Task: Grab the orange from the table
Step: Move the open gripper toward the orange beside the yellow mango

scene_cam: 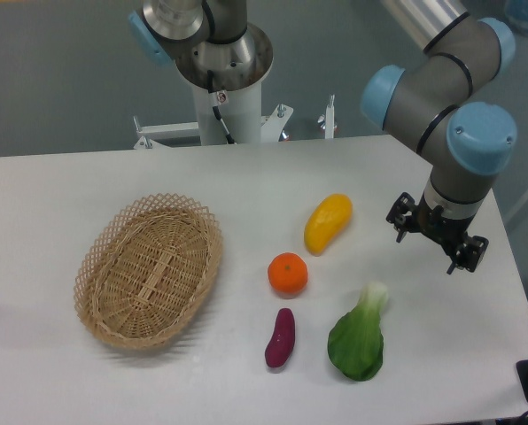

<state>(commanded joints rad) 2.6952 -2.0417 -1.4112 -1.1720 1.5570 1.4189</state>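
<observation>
Pickup not yet begun.
I'm seeing the black two-finger gripper (pixel 434 243) hanging spread and empty, well right of the small round bright-orange orange (pixel 288 273) sitting on the flat white table (pixel 60 204).

On the white counter (pixel 60 195) the orange (pixel 288 273) sits near the middle, apart from everything else. A yellow mango (pixel 328 222) lies just beyond it, a purple eggplant (pixel 280 337) just in front, and a bok choy (pixel 360 336) to the front right. A wicker basket (pixel 150 270) lies on the left. The gripper (pixel 434 242) hangs open above the counter's right side, well apart from the orange, holding nothing.
</observation>
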